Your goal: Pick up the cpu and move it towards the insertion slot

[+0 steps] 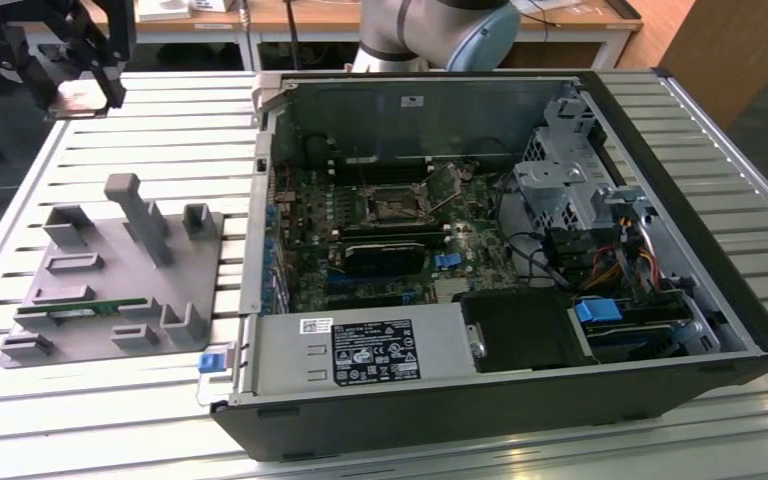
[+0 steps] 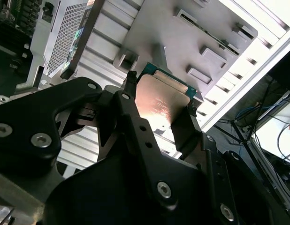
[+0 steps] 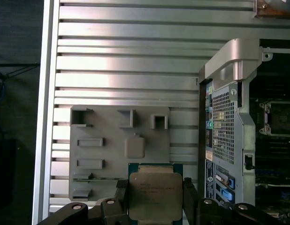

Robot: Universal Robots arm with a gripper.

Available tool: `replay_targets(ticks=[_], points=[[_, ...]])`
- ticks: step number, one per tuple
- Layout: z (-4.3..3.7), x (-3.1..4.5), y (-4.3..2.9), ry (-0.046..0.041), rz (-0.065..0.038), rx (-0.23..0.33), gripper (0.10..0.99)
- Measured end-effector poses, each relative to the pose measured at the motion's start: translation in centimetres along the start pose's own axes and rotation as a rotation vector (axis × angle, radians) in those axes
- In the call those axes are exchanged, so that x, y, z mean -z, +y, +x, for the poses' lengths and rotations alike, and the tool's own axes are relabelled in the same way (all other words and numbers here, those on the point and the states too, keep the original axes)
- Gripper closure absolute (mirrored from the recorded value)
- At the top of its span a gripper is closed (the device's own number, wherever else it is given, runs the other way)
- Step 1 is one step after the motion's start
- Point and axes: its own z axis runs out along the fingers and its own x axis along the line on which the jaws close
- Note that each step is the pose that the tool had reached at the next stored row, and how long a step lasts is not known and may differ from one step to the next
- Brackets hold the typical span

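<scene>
The cpu (image 3: 154,194) sits clamped by its two opposite edges between the jaws of the gripper (image 3: 153,197), held above the slatted worktop (image 3: 131,61) near the grey fixture plate (image 3: 119,150), well apart from the insertion slot (image 1: 394,207).

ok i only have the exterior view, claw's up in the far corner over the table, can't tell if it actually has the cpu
observer: yes, in both wrist views the claw is shut on the cpu, one finger on each of two opposite edges.
operator: which face is showing
observer: the silver lid faces both wrist cameras, with the green board rim showing past it.
operator: can the wrist cams see the slot from there
observer: partly. The first wrist view catches part of the insertion slot inside the case, past the perforated rear panel; the grey fixture lies beyond the cpu.
</scene>
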Motion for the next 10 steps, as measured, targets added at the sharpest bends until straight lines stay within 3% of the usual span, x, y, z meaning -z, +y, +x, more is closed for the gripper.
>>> replay_targets(ticks=[10], points=[[-0.91,0.0,-0.01,0.0,0.0,0.0,0.541]])
